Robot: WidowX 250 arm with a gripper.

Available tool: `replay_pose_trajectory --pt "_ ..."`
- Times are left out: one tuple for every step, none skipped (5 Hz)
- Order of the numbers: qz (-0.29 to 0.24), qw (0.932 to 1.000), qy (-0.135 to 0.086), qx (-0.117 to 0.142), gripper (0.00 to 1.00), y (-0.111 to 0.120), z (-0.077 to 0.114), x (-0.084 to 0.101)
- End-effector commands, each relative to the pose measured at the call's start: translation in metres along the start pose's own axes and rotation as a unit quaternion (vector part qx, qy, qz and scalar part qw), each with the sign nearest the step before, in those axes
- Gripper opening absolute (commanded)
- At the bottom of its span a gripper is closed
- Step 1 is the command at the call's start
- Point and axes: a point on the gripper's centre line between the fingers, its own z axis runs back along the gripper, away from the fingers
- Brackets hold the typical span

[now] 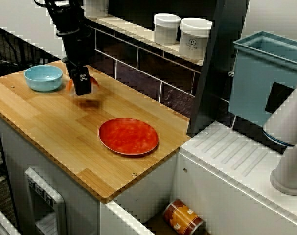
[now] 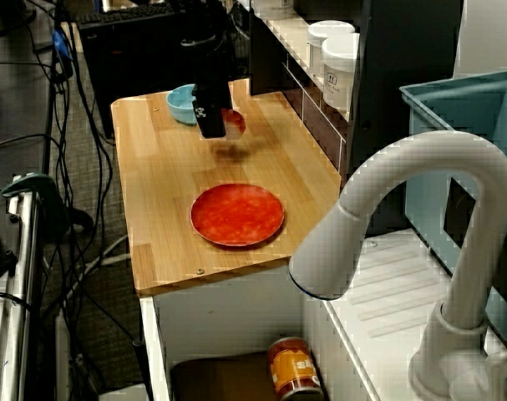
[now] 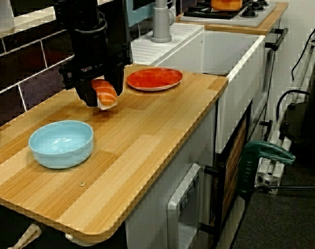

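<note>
Gripper (image 3: 98,99) clamped on sushi (image 3: 106,93), above the counter's (image 3: 147,140) middle, between bowl (image 3: 61,143) and plate (image 3: 154,79). Soft piece: a gentle squeeze, carried level, seems best.

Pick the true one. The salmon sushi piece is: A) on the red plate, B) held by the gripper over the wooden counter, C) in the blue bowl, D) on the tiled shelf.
B: the gripper is shut on the salmon sushi piece above the wooden counter, between blue bowl and red plate.
</note>
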Motion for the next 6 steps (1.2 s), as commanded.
replay_pose_trajectory --pt "0.001 0.9999 0.008 0.007 0.63 -0.002 0.009 0.003" --pt "0.005 0.9997 0.020 0.010 1.00 0.000 0.010 0.002" --pt "0.005 0.9996 0.025 0.008 1.00 0.002 0.010 0.000" --pt "0.003 0.9998 0.018 0.005 1.00 0.000 0.016 -0.003" --pt "0.010 0.9999 0.012 -0.003 1.00 0.003 0.023 -0.005" --pt "0.014 0.9998 0.011 -0.005 1.00 0.005 0.023 -0.006"
